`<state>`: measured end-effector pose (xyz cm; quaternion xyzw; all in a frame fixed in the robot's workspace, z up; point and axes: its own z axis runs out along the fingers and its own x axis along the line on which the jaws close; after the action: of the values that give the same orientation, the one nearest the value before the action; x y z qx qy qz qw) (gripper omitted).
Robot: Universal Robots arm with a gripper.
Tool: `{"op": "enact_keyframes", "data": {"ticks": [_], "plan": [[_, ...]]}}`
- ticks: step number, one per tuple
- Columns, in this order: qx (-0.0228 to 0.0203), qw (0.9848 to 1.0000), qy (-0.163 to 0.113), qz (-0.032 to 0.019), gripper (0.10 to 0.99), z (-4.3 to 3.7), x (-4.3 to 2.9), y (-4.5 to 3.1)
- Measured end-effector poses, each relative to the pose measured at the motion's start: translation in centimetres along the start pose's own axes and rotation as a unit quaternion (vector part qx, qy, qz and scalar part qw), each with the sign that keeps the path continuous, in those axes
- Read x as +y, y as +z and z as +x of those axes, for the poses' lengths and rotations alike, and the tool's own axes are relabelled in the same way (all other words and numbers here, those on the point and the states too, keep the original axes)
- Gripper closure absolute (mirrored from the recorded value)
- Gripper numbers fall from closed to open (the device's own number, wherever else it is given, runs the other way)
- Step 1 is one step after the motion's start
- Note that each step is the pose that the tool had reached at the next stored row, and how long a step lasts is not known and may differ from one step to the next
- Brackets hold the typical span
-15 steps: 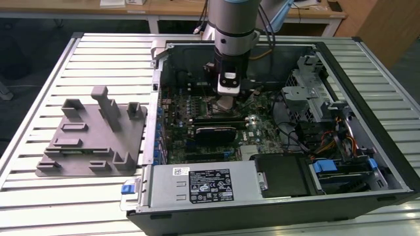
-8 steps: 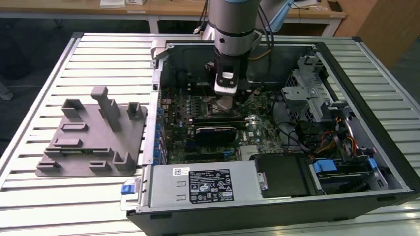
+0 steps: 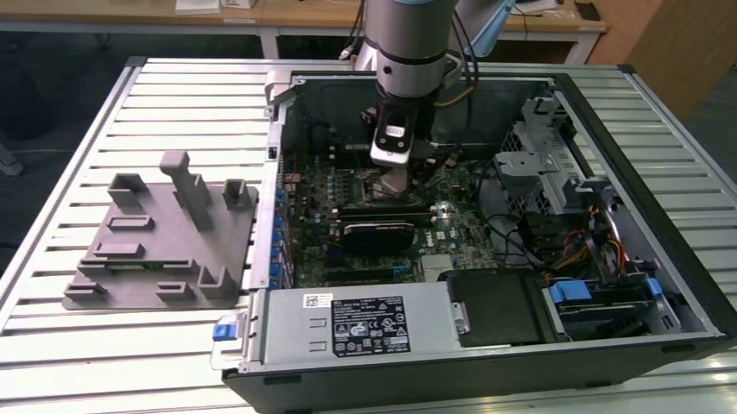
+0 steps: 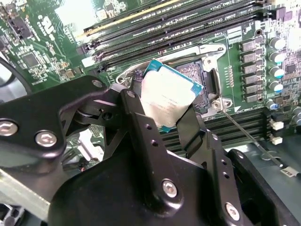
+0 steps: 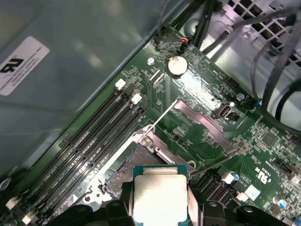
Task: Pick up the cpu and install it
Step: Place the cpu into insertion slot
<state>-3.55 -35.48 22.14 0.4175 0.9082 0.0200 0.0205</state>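
We log the hand (image 4: 163, 109) pinching the cpu (image 4: 168, 94) by two opposite edges, tilted just above the open socket (image 4: 197, 75); we judge it not yet seated.

**Desk:** What surrounds the work?
**Operator:** On my feed, a pale, slatted metal counter (image 3: 173, 95) spans the exterior view. Behind it I see a wooden desk (image 3: 311, 17) on white legs, and a wood-brown panel (image 3: 679, 43) at the exterior view's right.
**Desk:** The floor?
**Operator:** Dark grey floor (image 3: 716, 121). Light gleams off the counter.
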Motion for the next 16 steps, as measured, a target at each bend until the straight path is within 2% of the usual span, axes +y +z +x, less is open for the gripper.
{"op": "enact_keyframes", "data": {"ticks": [8, 16], "plan": [[-0.0020, 0.9993, 0.038, 0.0008, 0.545, 0.00, 0.00, 0.01], [-0.0048, 0.9960, 0.090, 0.0019, 0.545, 0.00, 0.00, 0.06]]}}
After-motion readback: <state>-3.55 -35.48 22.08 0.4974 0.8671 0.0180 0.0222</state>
